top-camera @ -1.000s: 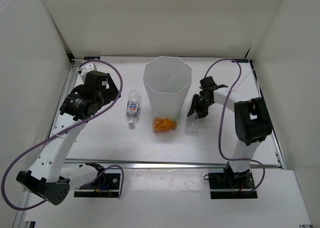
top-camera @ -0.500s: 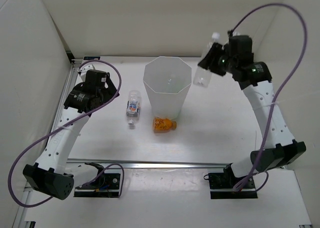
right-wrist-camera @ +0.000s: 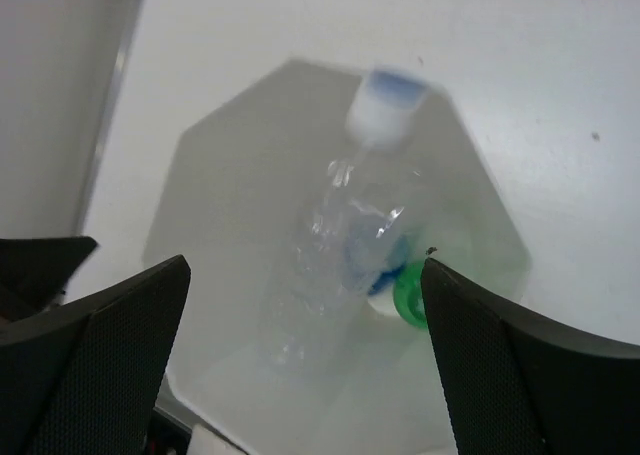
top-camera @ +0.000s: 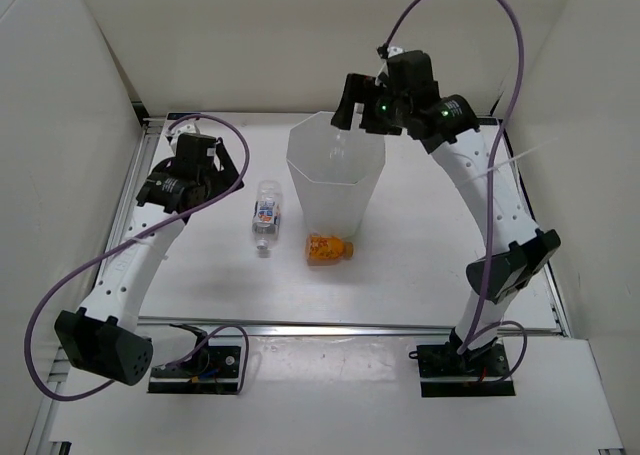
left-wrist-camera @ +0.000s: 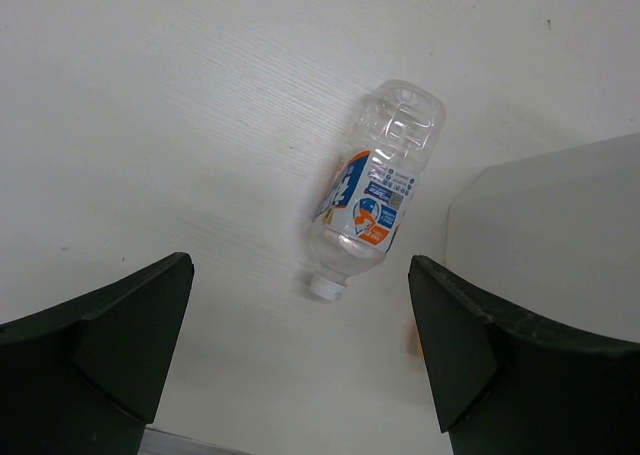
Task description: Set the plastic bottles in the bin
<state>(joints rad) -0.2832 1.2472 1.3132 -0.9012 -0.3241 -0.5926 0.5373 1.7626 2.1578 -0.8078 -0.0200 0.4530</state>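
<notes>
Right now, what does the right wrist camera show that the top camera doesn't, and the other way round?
Only the right wrist view looks down into the bin: a blurred clear bottle and part of a green bottle beneath it. Only the top view shows the orange bottle and the labelled bottle lying on the table. Both show the bin and the open right hand above it.

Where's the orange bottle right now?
Top view: the orange bottle lies at the near foot of the bin, just right of the labelled clear bottle.
</notes>
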